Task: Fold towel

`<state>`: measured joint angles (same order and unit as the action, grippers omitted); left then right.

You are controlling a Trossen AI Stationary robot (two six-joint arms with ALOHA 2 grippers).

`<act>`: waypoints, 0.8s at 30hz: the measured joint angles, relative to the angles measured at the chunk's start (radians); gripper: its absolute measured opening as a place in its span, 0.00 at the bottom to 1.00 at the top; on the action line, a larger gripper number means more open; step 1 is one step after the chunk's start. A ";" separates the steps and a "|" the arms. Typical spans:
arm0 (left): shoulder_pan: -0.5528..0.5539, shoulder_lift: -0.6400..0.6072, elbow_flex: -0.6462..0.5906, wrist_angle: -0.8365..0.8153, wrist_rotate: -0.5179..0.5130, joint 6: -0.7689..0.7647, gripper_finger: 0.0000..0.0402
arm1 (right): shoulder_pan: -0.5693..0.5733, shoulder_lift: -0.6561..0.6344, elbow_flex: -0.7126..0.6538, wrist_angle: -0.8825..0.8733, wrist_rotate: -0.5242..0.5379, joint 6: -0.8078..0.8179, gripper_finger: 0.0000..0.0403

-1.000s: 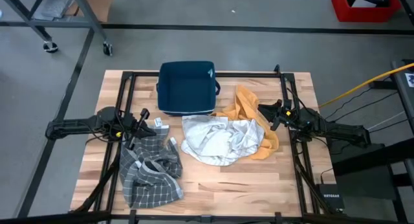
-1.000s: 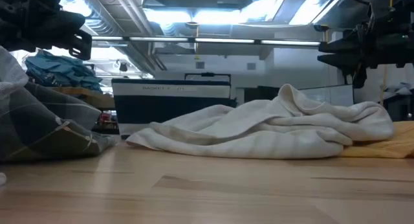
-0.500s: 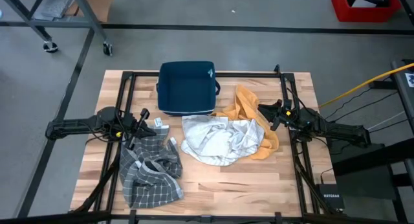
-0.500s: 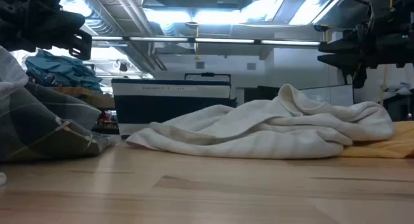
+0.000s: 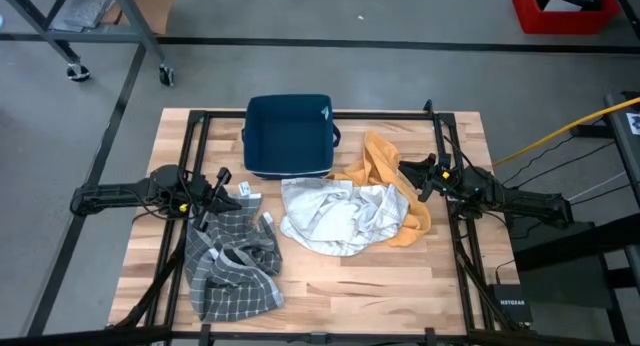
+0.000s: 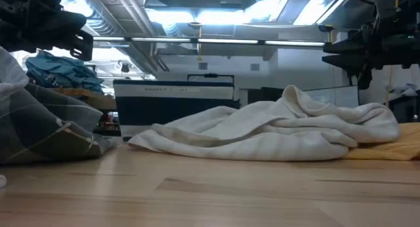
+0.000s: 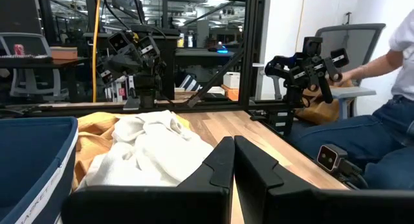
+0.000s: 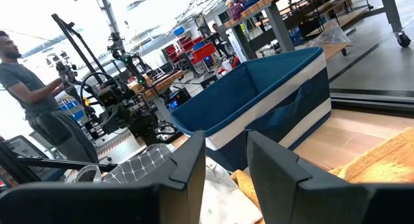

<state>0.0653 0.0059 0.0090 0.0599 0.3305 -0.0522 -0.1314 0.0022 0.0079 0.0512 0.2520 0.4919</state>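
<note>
From above, you see the white towel (image 5: 338, 216) lying crumpled in a loose heap near the middle of the wooden counter (image 5: 440, 276), touching an orange cloth (image 5: 385, 166) that shows at its far and right edges. A grey checked cloth (image 5: 232, 266) lies bunched to its left, and a dark blue bin (image 5: 289, 134) stands just behind it. Your left gripper (image 5: 222, 186) reaches in level from the left, ending over the top edge of the checked cloth; your right gripper (image 5: 415, 176) reaches in from the right, over the orange cloth.

At counter level, the towel (image 6: 275, 132) is a low, soft mound of rounded folds with faint stripes, the orange cloth (image 6: 387, 150) peeking out beneath its right end. Both arms hang above the counter, clear of the cloths.

From the left wrist, your left fingers (image 7: 252, 169) are pressed together, pointing toward the towel (image 7: 145, 149), and a person in jeans (image 7: 378, 130) sits beyond the counter.

From the right wrist, your right fingers (image 8: 272, 162) stand spread with nothing between them, facing the bin (image 8: 259, 98); a person (image 8: 35, 101) stands in the room behind.
</note>
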 joint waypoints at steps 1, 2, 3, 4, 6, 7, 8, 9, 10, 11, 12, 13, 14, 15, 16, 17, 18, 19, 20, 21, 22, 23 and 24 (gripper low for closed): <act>0.000 0.000 0.000 0.000 0.000 0.003 0.01 | 0.000 0.000 0.000 0.000 0.000 0.000 0.29; 0.000 0.000 0.000 0.000 0.000 0.003 0.01 | 0.000 0.000 0.000 0.000 0.000 0.000 0.29; 0.000 0.000 0.000 0.000 0.000 0.003 0.01 | 0.000 0.000 0.000 0.000 0.000 0.000 0.29; 0.000 0.000 0.000 0.000 0.000 0.003 0.01 | 0.000 0.000 0.000 0.000 0.000 0.000 0.29; 0.000 0.000 0.000 0.001 0.000 0.003 0.01 | 0.000 0.000 0.000 0.000 0.000 0.000 0.29; 0.000 0.000 0.000 0.001 0.000 0.003 0.01 | 0.000 0.000 0.000 0.000 0.000 0.000 0.29; 0.000 0.000 0.000 0.001 0.000 0.003 0.01 | 0.000 0.000 0.000 0.000 0.000 0.000 0.29; 0.000 0.000 0.000 0.001 0.000 0.003 0.01 | 0.000 0.000 0.000 0.000 0.000 0.000 0.29; 0.000 0.000 0.000 0.001 0.000 0.003 0.01 | 0.000 0.000 0.000 0.000 0.000 0.000 0.29; 0.000 0.000 0.000 0.001 0.000 0.001 0.01 | 0.000 0.000 0.000 0.000 0.000 0.000 0.29; 0.000 0.000 0.000 0.001 0.000 -0.003 0.01 | 0.000 0.000 0.000 0.000 0.000 0.000 0.29; 0.000 0.000 0.000 0.001 0.000 -0.014 0.01 | 0.000 0.000 0.000 0.000 0.000 0.000 0.29; 0.000 0.000 0.000 0.003 0.000 -0.024 0.01 | 0.000 0.000 0.000 0.000 0.000 0.000 0.29; 0.000 0.000 0.000 0.008 0.001 -0.045 0.01 | 0.000 0.000 0.000 0.000 0.000 0.000 0.29; 0.000 0.000 0.000 0.019 0.001 -0.070 0.01 | 0.000 0.000 0.000 0.000 0.000 0.000 0.29; 0.000 0.000 0.000 0.037 0.001 -0.100 0.01 | 0.000 0.000 0.000 0.000 0.000 0.000 0.29; 0.000 0.000 0.000 0.064 0.000 -0.123 0.01 | 0.000 0.000 0.000 0.000 0.000 0.000 0.29; 0.000 0.000 0.000 0.093 0.000 -0.130 0.01 | 0.000 0.000 0.000 0.000 0.000 0.000 0.29; 0.000 0.000 0.000 0.127 0.000 -0.141 0.01 | 0.000 0.000 0.000 0.000 0.000 0.000 0.29; 0.000 0.000 0.000 0.157 0.000 -0.151 0.01 | 0.000 0.000 0.000 0.000 0.000 0.000 0.29; 0.000 0.000 0.000 0.186 0.000 -0.162 0.01 | 0.000 0.000 0.000 0.000 0.000 0.000 0.29; 0.000 0.000 0.000 0.210 0.000 -0.179 0.01 | 0.000 0.000 0.000 0.000 0.000 0.000 0.29; 0.000 0.000 0.000 0.229 0.000 -0.199 0.01 | 0.000 0.000 0.000 0.000 0.000 0.000 0.29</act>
<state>0.0654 0.0059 0.0090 0.2891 0.3302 -0.2516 -0.1314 0.0024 0.0081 0.0517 0.2523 0.4919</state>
